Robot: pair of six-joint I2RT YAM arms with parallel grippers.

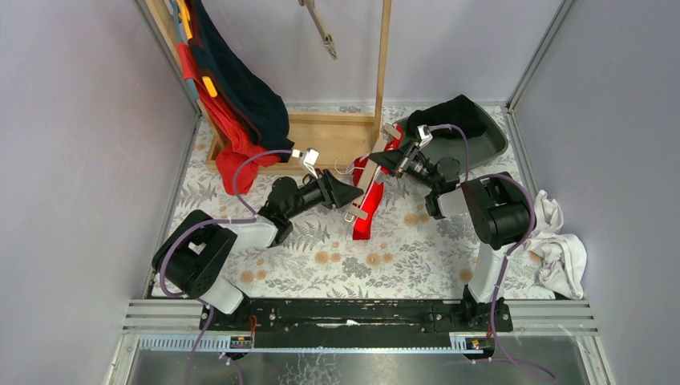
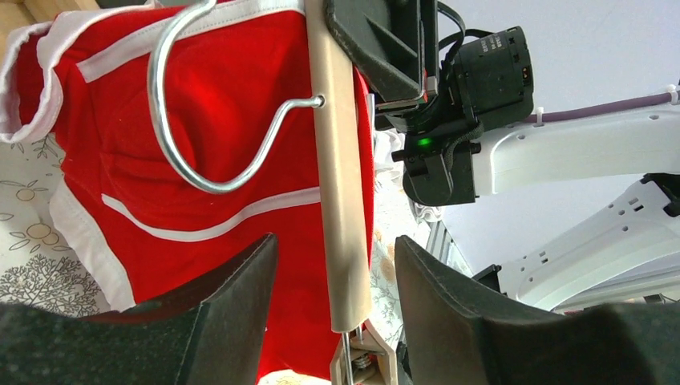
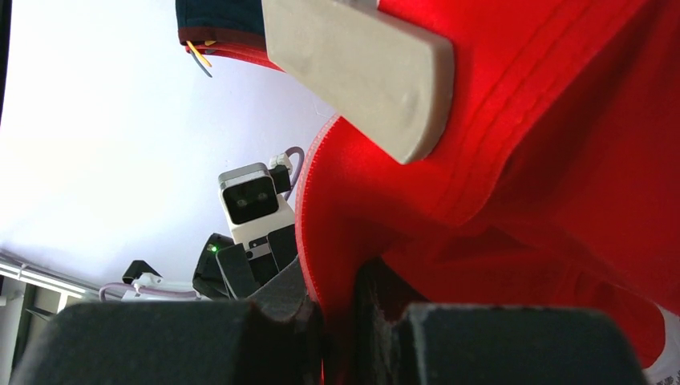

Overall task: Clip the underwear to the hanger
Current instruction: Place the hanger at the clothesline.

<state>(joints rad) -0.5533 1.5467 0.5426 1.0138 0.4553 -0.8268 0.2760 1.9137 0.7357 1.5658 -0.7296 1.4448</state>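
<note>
While pinched (right gripper (image 3: pixel 340 314)), red underwear (image 3: pixel 561 200).

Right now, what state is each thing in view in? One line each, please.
hanger, bar between open fingers, not gripped.
red underwear, behind the hanger, edge pinched; whether clipped, cannot tell.
left gripper, open around the hanger bar.
right gripper, shut on the red underwear.
black garment, heaped in the grey tray.
white cloth, crumpled, untouched.
</note>
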